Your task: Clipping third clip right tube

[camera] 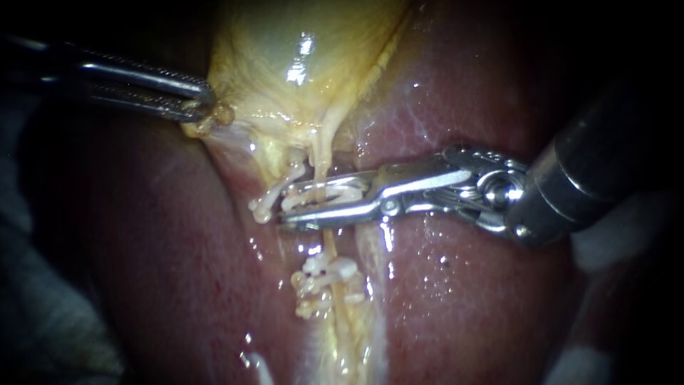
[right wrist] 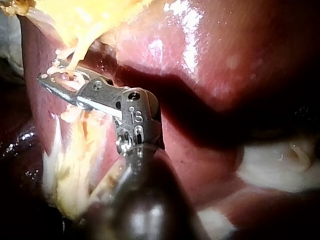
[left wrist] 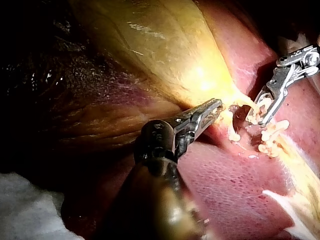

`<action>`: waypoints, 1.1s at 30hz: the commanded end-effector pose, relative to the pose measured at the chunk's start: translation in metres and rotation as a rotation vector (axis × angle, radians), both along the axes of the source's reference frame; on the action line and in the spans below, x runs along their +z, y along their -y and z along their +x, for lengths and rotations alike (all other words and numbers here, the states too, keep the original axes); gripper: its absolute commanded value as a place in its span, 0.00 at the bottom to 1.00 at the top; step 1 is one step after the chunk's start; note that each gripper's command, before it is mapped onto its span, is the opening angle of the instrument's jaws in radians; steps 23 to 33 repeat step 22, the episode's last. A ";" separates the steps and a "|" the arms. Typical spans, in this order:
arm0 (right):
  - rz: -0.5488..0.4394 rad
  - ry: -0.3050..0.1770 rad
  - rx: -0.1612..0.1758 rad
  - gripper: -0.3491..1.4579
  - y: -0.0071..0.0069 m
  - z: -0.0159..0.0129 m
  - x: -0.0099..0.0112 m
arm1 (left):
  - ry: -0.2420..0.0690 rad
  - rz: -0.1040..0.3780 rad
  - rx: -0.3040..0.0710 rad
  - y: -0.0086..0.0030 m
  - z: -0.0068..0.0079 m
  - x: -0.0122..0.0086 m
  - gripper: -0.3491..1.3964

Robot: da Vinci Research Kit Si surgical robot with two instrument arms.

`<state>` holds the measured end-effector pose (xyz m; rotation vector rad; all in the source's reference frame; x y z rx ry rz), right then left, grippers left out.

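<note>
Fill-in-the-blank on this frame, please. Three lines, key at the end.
The left instrument grips the edge of the yellow ___.
The right instrument holds a white ___ around the tube.
The red tissue beside the tube is the ___.
Missing: gallbladder; clip; liver.

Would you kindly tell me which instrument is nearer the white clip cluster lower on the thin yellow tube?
Right. My right instrument holds a white clip across the tube above the cluster; my left instrument grips the yellow gallbladder at its edge, farther off.
</note>
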<state>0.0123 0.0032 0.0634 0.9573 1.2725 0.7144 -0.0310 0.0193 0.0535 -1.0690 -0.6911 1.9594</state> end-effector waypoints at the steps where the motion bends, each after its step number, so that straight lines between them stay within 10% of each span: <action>1: 0.012 0.002 0.000 0.15 0.0000 0.0000 0.0000 | 0.000 0.000 0.000 0.0000 0.0000 0.0000 0.00; 5: 0.040 0.007 0.000 0.00 0.0001 -0.0002 -0.0001 | 0.000 0.000 0.000 0.0000 0.0000 0.0000 0.00; 33: 0.100 0.016 -0.001 0.00 0.0008 -0.0005 0.0002 | 0.001 0.001 0.001 0.0001 0.0000 0.0000 0.00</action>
